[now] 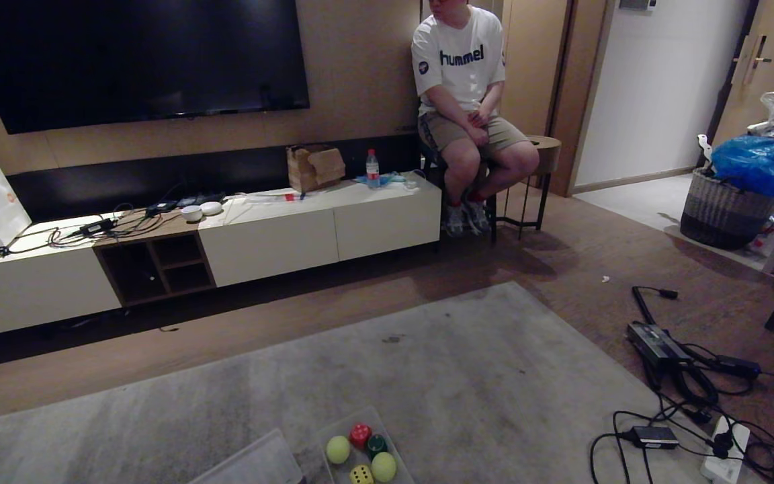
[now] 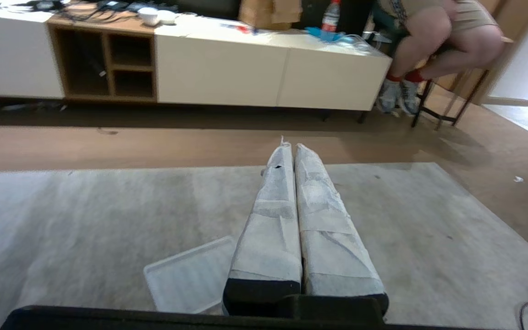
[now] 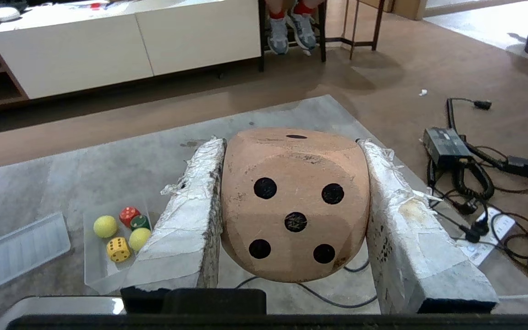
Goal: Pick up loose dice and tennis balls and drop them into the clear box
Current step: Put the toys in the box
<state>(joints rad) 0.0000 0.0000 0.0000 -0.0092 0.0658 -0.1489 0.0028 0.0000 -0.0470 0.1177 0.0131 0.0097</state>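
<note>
Beige die (image 3: 295,206) clamped in right gripper (image 3: 291,201), not yet dropped; clear box (image 3: 94,270) at lower left holding balls and dice; left gripper (image 2: 291,151) closed, empty

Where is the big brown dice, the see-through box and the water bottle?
beige die (image 3: 294,206): right wrist view, its five-dot face.
clear box (image 1: 353,425): head view, its far rim.
water bottle (image 1: 373,169): head view, its body.

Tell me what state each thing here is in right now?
Right gripper: shut on the beige die.
Left gripper: shut, empty.
Clear box: open, holding two tennis balls and three small dice.
Lid: off, on the rug beside the box.
Person: seated.
</note>
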